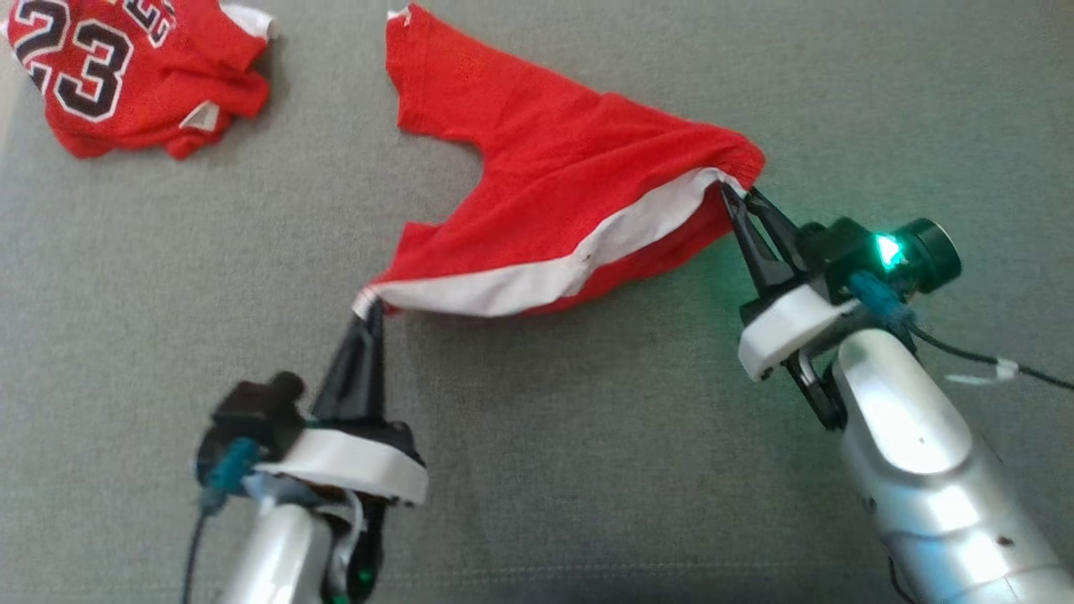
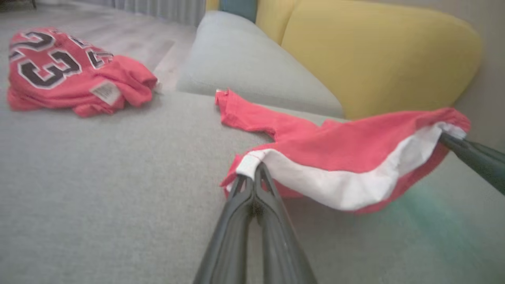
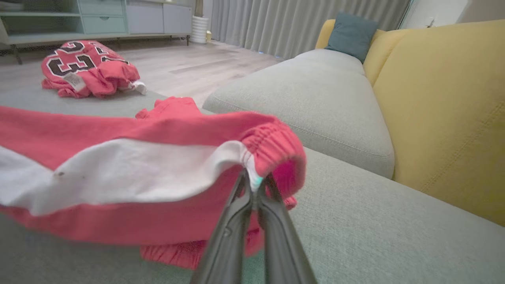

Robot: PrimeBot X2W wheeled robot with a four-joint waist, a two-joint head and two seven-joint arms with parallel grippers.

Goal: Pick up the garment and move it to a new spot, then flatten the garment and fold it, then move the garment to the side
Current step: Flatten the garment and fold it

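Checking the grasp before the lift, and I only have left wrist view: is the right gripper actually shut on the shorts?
Observer: Yes. In right wrist view the right gripper is shut on the shorts, pinching the white stripe right beside the elastic waistband.
Operator: Green tint at my lower right. What is it?
Observer: Head view has a green light lit on the right wrist, just behind the fingers.
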